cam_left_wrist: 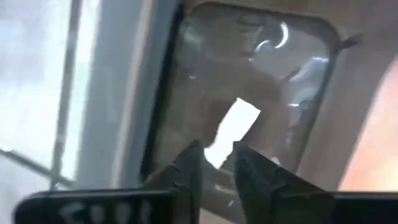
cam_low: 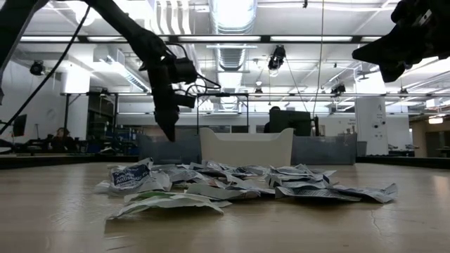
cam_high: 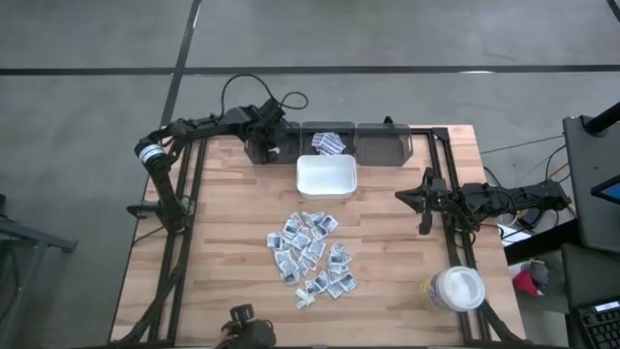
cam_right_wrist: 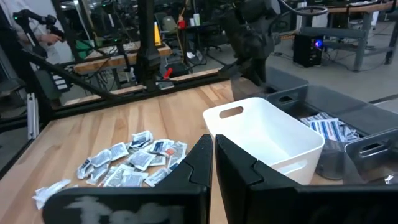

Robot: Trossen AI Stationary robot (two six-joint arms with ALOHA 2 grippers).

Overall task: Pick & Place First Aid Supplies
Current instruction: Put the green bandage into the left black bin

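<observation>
High view is showing the left gripper (cam_high: 272, 147) hanging over the leftmost of three dark bins (cam_high: 262, 142) lined up at the tabletop's (cam_high: 223, 242) far edge; its fingers are standing slightly apart, and a white sachet (cam_left_wrist: 231, 130) is lying in that bin just past the tips, free of them. Next along, the middle bin (cam_high: 327, 142) is holding a few blue-printed sachets, and the third bin's (cam_high: 385, 142) contents cannot be made out. One white tub (cam_high: 326, 177) is sitting just in front of the middle bin, showing nothing inside. Roughly twenty sachets (cam_high: 311, 247) are lying heaped mid-tabletop; on one at the heap's left, low view is giving lettering that starts "Antib". One round lidded tub (cam_high: 453, 288) is standing at the near right corner. Right gripper (cam_high: 422, 201) is waiting above the tabletop's right side, fingers closed on nothing.
</observation>
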